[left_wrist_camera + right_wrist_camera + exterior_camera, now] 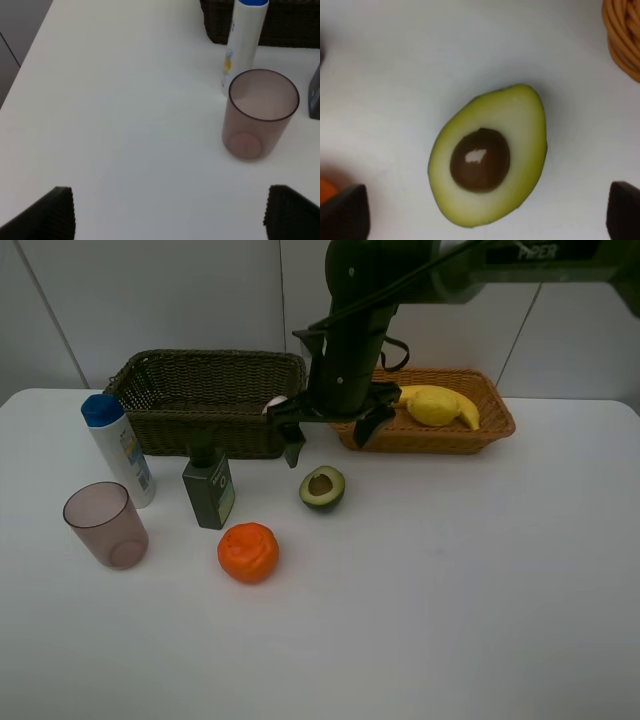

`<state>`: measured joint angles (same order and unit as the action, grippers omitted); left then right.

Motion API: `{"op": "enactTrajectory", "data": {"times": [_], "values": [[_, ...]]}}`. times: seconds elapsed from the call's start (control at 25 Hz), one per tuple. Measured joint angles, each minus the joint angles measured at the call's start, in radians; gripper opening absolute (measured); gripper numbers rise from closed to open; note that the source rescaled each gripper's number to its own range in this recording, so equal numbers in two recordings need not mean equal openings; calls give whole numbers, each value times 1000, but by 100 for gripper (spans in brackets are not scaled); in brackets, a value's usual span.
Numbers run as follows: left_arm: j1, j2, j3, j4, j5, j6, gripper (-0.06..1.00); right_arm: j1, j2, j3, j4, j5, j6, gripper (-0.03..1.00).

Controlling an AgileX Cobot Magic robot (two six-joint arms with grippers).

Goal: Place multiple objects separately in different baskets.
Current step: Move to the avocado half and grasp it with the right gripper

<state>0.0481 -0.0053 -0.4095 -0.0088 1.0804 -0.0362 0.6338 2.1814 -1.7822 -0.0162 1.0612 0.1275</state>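
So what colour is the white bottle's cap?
The cap is blue, clearest in the exterior high view.

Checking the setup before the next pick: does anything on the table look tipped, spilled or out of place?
Nothing stands out. The white bottle, green bottle and cup stand upright, the avocado half lies cut side up, the orange looks whole, and the lemon and banana lie in the tan basket.
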Motion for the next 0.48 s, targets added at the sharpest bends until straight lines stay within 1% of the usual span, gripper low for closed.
{"op": "enactTrajectory", "data": {"times": [0.24,0.48], "values": [[0,0,0,0,0,0,100,0,16,66,2,-100,41,100],[0,0,0,0,0,0,100,0,66,76,4,-152,65,100]]}}
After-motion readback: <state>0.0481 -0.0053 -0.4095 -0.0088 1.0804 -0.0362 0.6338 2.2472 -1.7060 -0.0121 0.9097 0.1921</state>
